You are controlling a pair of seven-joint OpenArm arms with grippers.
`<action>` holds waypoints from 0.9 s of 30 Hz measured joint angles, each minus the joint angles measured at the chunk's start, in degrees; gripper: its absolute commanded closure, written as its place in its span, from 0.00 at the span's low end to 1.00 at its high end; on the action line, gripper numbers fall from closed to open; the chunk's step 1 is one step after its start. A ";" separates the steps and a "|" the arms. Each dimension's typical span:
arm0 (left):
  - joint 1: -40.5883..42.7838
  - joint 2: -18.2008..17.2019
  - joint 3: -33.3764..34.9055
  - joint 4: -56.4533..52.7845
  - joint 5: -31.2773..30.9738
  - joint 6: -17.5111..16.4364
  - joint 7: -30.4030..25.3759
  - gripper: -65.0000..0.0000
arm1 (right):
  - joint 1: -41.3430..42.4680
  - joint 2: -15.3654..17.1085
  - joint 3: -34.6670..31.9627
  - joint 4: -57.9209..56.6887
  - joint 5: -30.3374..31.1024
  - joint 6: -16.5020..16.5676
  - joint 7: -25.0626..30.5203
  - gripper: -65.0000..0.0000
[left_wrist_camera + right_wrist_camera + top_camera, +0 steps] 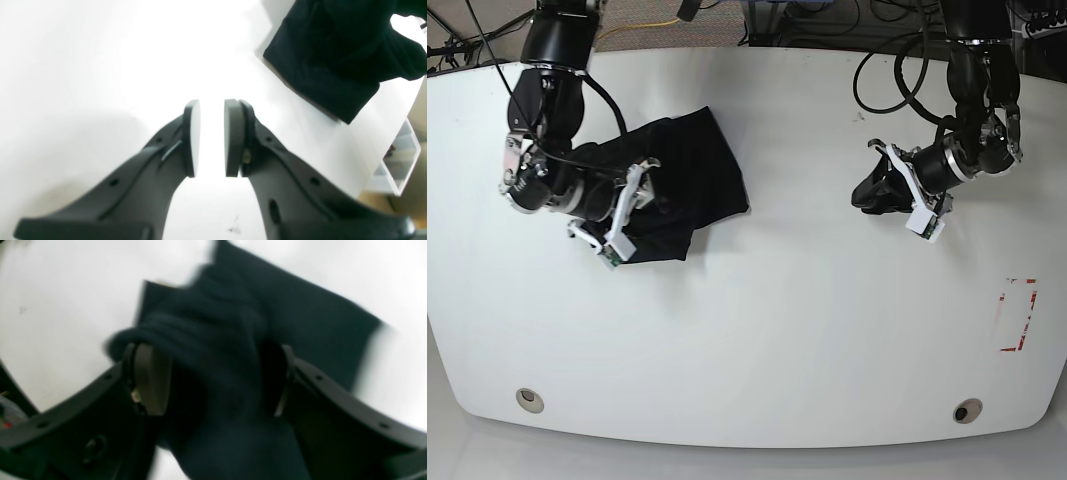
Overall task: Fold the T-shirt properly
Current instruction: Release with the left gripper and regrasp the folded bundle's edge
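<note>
White surface (777,330) carries the T-shirt (689,185), mostly folded; right claw (213,380) straddles bunched cloth, left claw (212,138) empty, slightly parted.

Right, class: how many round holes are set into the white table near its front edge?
2. One hole is near the table's front left in the base view, the other hole near the front right. The arms may hide more.

White table (757,330) with rounded near corners, glossy and bare over most of its top. Black T-shirt (689,185) lying bunched and partly folded on the far left part. Red-and-white marking (1018,316) at the right edge. Two round holes near the near edge: one left (526,399), one right (968,411). Small dark scuff (234,228) on the surface in the left wrist view.
</note>
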 measured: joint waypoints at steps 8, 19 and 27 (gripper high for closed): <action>-0.02 -0.61 -3.13 0.17 0.13 0.04 -0.02 0.83 | -0.72 -7.37 -6.73 0.17 0.55 0.04 0.85 0.41; -0.07 -0.37 -1.33 1.16 0.26 0.04 -0.02 0.83 | -9.03 -3.87 -0.35 9.62 1.18 0.04 0.63 0.43; -0.13 0.07 9.38 5.40 0.42 0.20 -0.15 0.83 | -11.43 1.75 8.92 10.62 0.33 0.00 0.39 0.75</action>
